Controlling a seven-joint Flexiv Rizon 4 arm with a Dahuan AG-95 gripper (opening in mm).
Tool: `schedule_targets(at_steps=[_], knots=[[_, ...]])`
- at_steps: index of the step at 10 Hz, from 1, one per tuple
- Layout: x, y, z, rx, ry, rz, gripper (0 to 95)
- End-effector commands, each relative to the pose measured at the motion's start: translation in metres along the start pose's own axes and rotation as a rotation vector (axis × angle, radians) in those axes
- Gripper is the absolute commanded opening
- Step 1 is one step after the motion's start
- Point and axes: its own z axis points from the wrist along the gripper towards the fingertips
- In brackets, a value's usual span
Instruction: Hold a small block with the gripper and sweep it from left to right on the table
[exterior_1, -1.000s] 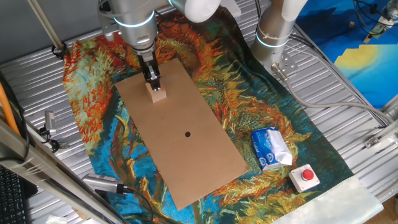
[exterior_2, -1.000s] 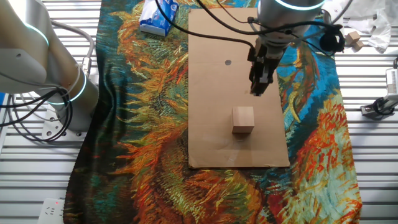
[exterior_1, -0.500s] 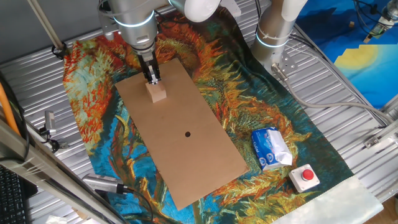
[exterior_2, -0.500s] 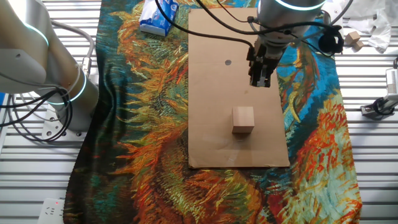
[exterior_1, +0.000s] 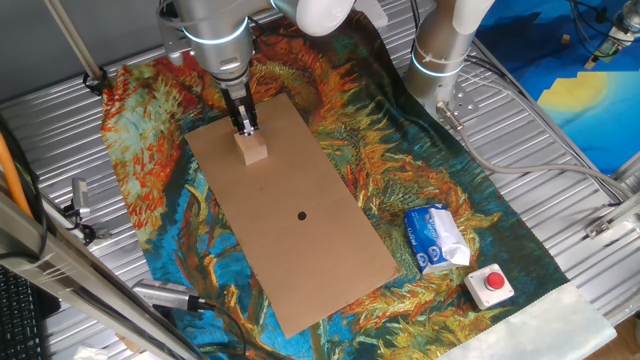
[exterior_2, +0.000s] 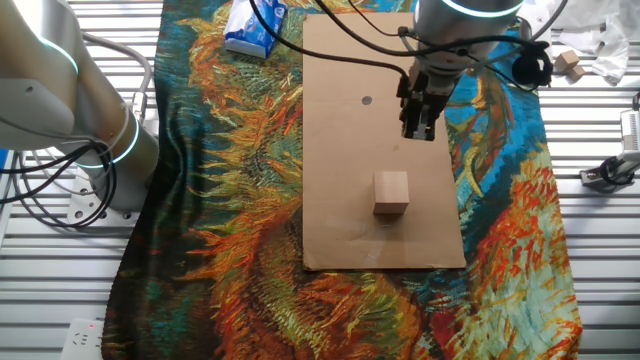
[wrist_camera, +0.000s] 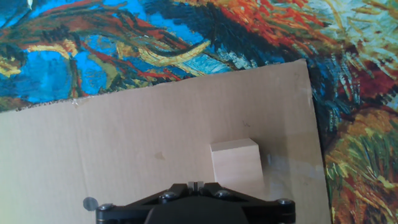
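A small black two-fingered hand (exterior_1: 245, 124) at the end of a silver-grey robot arm with a light-blue ring (exterior_1: 215, 36) hangs above a flat brown rectangular board (exterior_1: 300, 250), its fingers pointing down; they are pressed together, and nothing is seen between them. In the other fixed view the hand (exterior_2: 417, 128) is clearly apart from the tiny pale tan wooden cube (exterior_2: 391, 192), which sits upright on the board (exterior_2: 340, 150) nearer that board's bottom edge, with bare board between cube and fingertips. In the first fixed view the cube (exterior_1: 253, 149) appears just below the fingertips, at the board's upper left part. The hand view looks down past the hand's dark body at the bottom of the picture onto the cube (wrist_camera: 235, 163), which lies near the board's (wrist_camera: 124, 149) right edge and is not touched by anything. A small dark hole (exterior_1: 302, 215) marks the middle of the board. The board lies on an orange-and-blue painted cloth (exterior_1: 150, 170) spread over a ribbed silver metal desk (exterior_1: 560, 200). On the cloth, well apart from the cube, rest a blue-and-white packet (exterior_1: 435, 239) and, just beside it, a red button on a pale box (exterior_1: 491, 284). The base column of a second silver arm (exterior_1: 447, 50) stands at the cloth's far edge.
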Motion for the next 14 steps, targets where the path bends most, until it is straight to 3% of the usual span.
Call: schedule_targets(at_steps=[1, 3, 6, 12, 14], knots=[[0.001, -0.004, -0.002, 0.001, 0.038, 0.002, 0.0], [0.005, -0.016, -0.002, 0.004, 0.038, 0.005, 0.0], [0.018, -0.043, 0.012, -0.002, 0.022, -0.021, 0.0], [0.016, -0.047, 0.042, -0.006, 0.013, -0.005, 0.0], [0.016, -0.052, 0.047, -0.01, 0.012, -0.011, 0.0]])
